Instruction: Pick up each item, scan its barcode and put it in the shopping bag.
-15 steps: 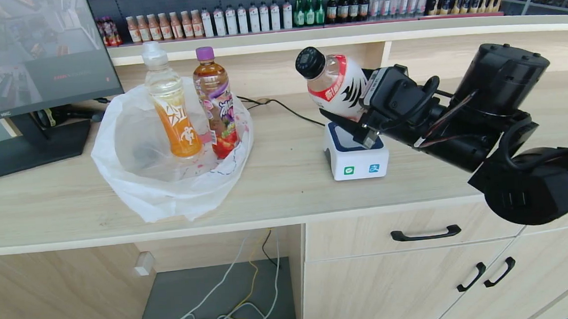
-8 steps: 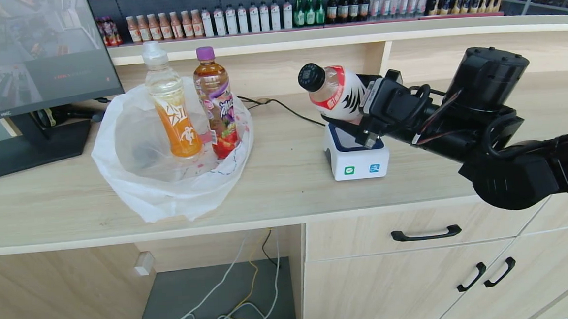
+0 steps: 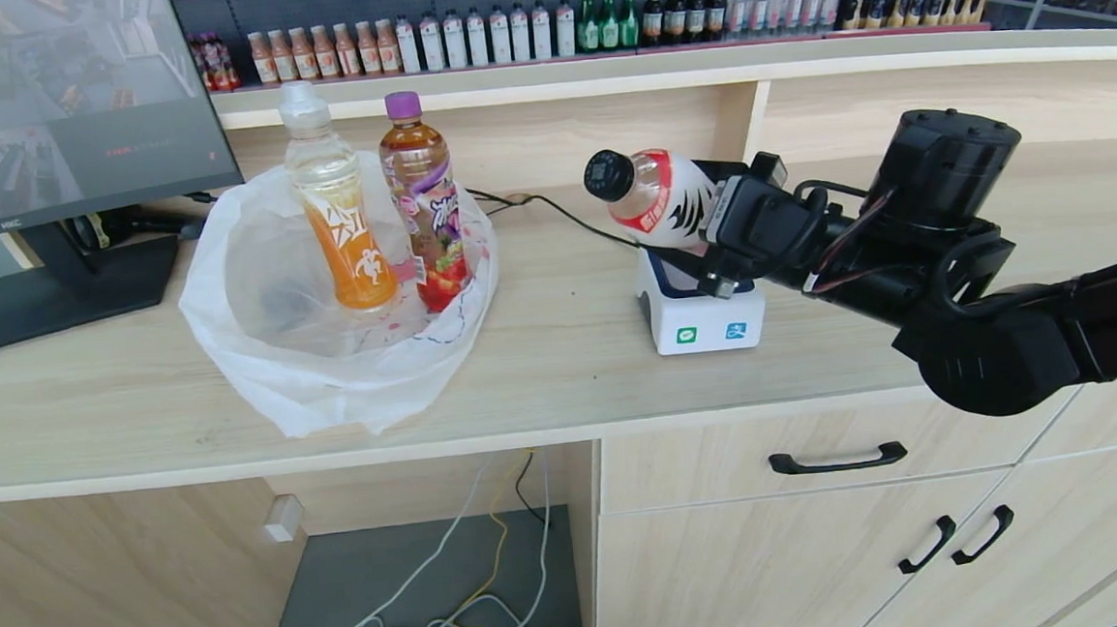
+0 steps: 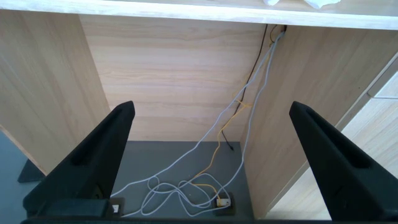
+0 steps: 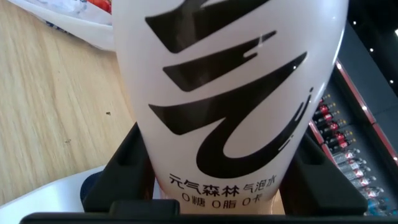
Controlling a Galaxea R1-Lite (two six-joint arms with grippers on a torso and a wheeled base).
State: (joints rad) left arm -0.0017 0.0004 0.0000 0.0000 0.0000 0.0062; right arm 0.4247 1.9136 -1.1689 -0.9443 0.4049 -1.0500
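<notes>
The right gripper [image 3: 683,211], its fingers closed around the body of a white bottle [image 3: 658,196] with a black cap, holds it tilted just above the white scanner box [image 3: 704,322] on the counter [image 3: 563,381]. The cap points towards the shopping bag [image 3: 330,376], which sits well to the left of the scanner with an orange drink bottle [image 3: 339,211] and a purple-capped bottle [image 3: 426,205] standing inside. The left gripper [image 4: 211,112], fingers spread wide and empty, hangs below the counter.

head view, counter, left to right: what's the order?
monitor → orange bottle → purple-cap bottle → white bottle
</notes>
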